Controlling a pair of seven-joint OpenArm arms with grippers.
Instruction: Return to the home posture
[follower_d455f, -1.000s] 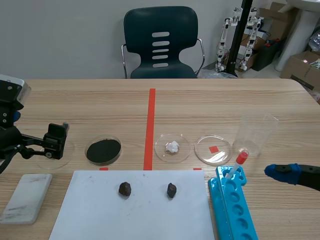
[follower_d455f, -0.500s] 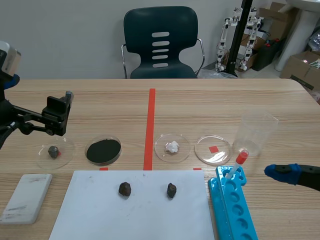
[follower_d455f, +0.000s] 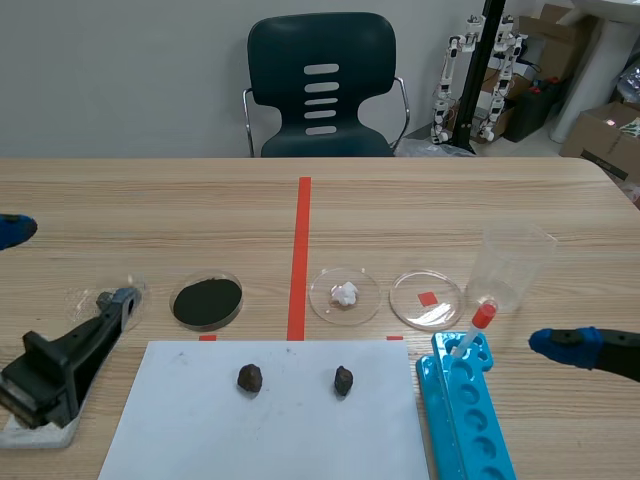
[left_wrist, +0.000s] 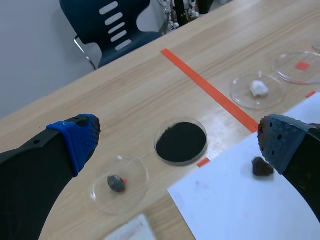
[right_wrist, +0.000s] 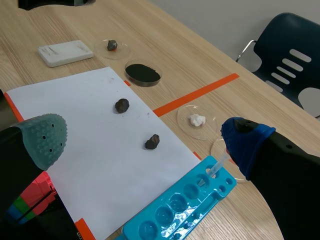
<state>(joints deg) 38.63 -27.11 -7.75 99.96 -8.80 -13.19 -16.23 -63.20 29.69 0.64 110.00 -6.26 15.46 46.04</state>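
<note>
Wooden table (follower_d455f: 450, 210); left tool (left_wrist: 180, 144) and right tool (right_wrist: 145, 139) both spread; leftmost dish (follower_d455f: 82, 297) partly hidden, its lump (left_wrist: 116, 183) perhaps stone.

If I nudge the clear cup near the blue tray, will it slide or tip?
The clear cup stands tall and looks empty, so it is probably light and apt to tip. Its thin see-through wall may flex or slip when squeezed.

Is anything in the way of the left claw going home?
Nothing visible blocks it. The left gripper is open and empty; the stone dish and the black powder dish lie below it, untouched.
</note>
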